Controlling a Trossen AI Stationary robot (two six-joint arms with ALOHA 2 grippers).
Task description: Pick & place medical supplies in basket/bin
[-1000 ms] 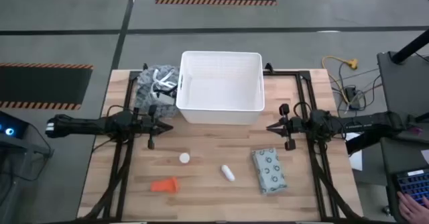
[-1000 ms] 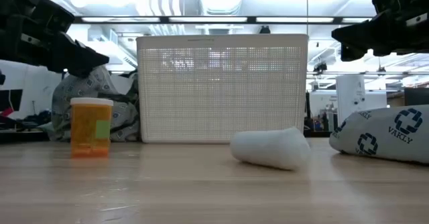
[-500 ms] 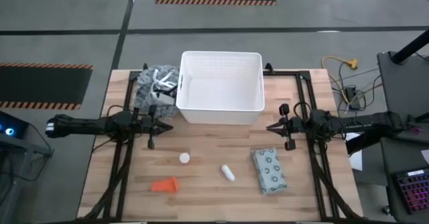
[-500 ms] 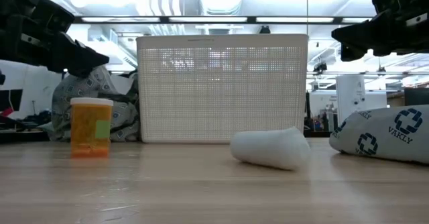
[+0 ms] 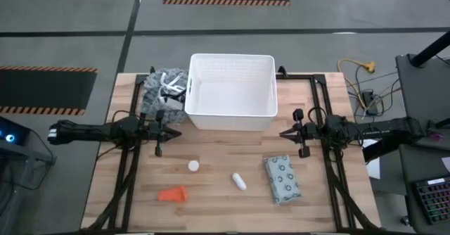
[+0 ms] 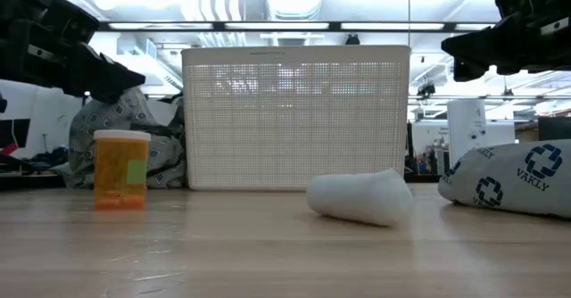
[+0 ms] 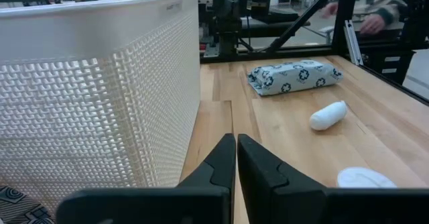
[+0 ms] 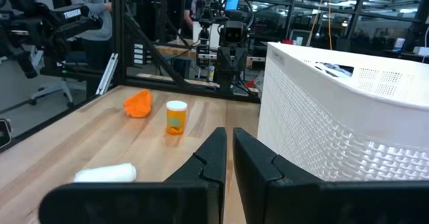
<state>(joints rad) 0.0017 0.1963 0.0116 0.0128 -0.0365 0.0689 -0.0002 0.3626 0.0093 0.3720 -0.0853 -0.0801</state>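
Observation:
The white ribbed tub (image 5: 232, 84) stands at the table's far middle. In front of it lie the grey-green ring-marked packet (image 5: 282, 179), a short white cylinder (image 5: 239, 181), a white-capped orange vial (image 5: 193, 166) standing upright, and an orange piece (image 5: 173, 193). My left gripper (image 5: 176, 131) hovers shut left of the tub's near corner, above the table. My right gripper (image 5: 284, 132) hovers shut right of the tub's near corner. Both touch nothing. The wrist views show the packet (image 7: 293, 76), the cylinder (image 7: 328, 115), the vial (image 8: 176, 117) and the orange piece (image 8: 137, 103).
A grey and white heap of cloth and cords (image 5: 162, 93) lies against the tub's left wall. Black frame rails (image 5: 126, 172) run along both sides of the wooden table. Bare wood lies between the tub and the row of supplies. People stand in the room beyond.

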